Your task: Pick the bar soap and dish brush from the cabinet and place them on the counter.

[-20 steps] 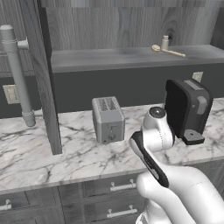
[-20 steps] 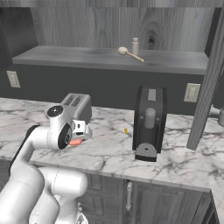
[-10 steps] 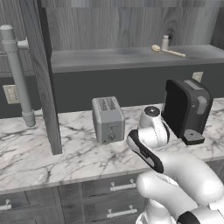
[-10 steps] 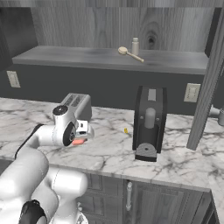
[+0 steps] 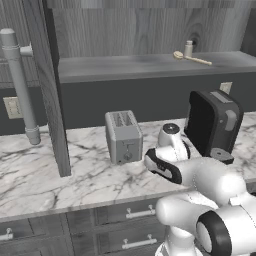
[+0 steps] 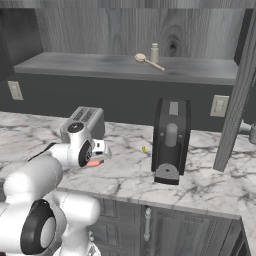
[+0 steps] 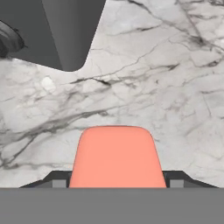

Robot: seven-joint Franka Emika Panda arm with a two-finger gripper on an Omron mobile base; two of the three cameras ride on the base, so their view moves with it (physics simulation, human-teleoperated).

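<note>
While the bar soap sat low in the middle of the hand view, we saw its orange-red body lodged between the two dark fingertips, so the gripper was clamped on it over the white marble counter. From the right base view, a sliver of the soap showed red at the lower left, under the white hand, in front of the toaster. Higher up, right of centre in the left base view, the dish brush lay on the grey shelf of the cabinet, just beside a small beige bottle. Right of the toaster stood a black coffee machine, with a tiny yellow speck on the marble between them. At the left edge of the left base view stood the grey handle of the open cabinet door.
</note>
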